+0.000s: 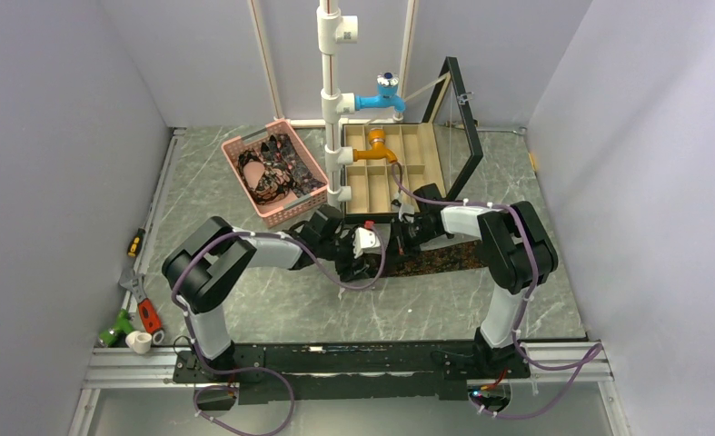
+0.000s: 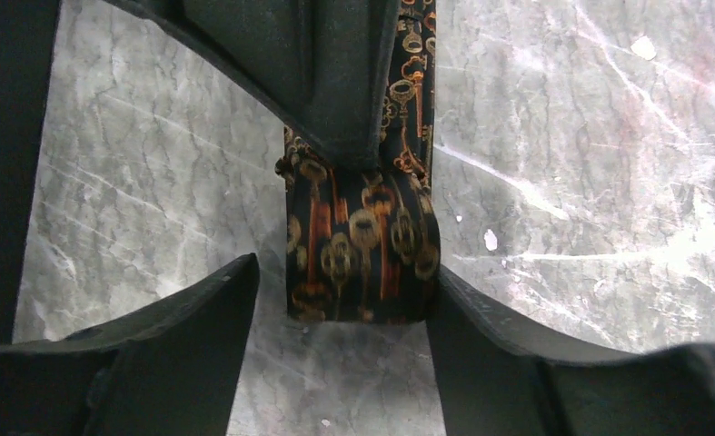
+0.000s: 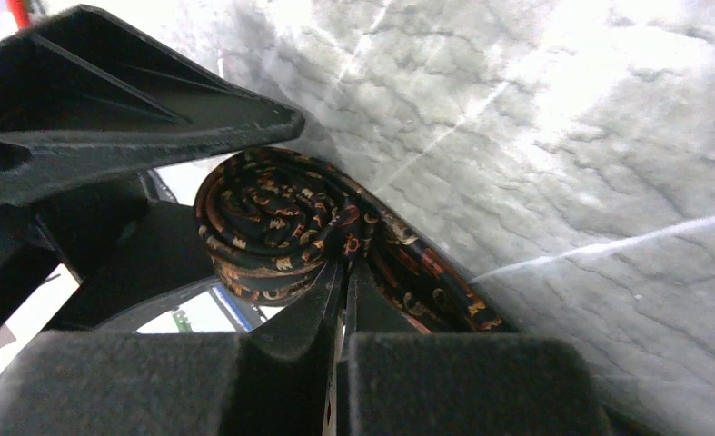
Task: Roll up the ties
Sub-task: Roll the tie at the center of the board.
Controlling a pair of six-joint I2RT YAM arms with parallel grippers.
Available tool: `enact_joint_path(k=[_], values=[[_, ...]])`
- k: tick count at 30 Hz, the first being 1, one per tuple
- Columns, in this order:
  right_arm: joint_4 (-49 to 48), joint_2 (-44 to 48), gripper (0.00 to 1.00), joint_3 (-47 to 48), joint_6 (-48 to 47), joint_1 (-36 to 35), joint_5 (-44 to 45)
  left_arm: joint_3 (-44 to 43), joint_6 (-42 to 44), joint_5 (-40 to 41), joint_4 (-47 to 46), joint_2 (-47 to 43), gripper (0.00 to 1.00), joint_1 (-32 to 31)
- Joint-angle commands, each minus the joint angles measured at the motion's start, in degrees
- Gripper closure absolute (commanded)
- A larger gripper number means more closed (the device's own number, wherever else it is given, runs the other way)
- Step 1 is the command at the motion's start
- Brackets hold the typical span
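Note:
A dark tie with an orange and gold pattern lies on the table in the top view, its flat length (image 1: 444,257) running right. Its left end is wound into a roll (image 2: 362,245). My left gripper (image 2: 342,295) is open and straddles the roll, which touches the right finger, with a gap at the left finger. My right gripper (image 3: 344,272) is shut on the tie at the roll's edge (image 3: 272,227). Both grippers meet at the table's middle, the left (image 1: 353,259) and the right (image 1: 399,241). More ties fill the pink basket (image 1: 244,145).
A wooden compartment box (image 1: 422,150) with its glass lid open stands behind the grippers. A white pipe post (image 1: 332,100) with blue and orange taps rises beside it. Small tools (image 1: 140,313) lie at the left table edge.

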State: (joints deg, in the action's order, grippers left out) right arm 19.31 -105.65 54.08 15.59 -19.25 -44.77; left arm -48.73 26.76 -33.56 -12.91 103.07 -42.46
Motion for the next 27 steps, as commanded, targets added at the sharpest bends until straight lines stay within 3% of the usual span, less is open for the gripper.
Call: enact_joint_path(k=[1, 7, 15, 20, 23, 27], values=[[2.81, -1.02, 1.00, 0.75, -3.79, -0.13, 11.82, 3.78, -4.34, -6.79, -10.16, -0.22, 0.26, 1.25], [3.69, -2.02, 1.00, 1.37, -4.33, -0.09, 15.17, 9.81, -5.05, -9.12, -24.93, 0.76, 0.20, 1.55], [3.21, -0.14, 1.00, -0.69, -5.82, -0.65, 16.03, 6.89, -13.02, -10.48, -35.61, 6.41, 0.13, 0.86], [1.86, 0.50, 1.00, -2.03, -5.82, -1.01, 15.82, 3.66, -17.19, -10.10, -37.01, 10.36, 0.27, -0.81], [0.77, 0.85, 1.00, -2.36, -5.27, -1.06, 14.94, 2.46, -17.62, -9.28, -34.66, 11.36, 0.47, -1.84], [0.95, 2.59, 1.00, -2.23, -5.18, -1.02, 12.85, 4.14, -12.52, -5.51, -25.08, 8.93, 0.65, -1.80]])
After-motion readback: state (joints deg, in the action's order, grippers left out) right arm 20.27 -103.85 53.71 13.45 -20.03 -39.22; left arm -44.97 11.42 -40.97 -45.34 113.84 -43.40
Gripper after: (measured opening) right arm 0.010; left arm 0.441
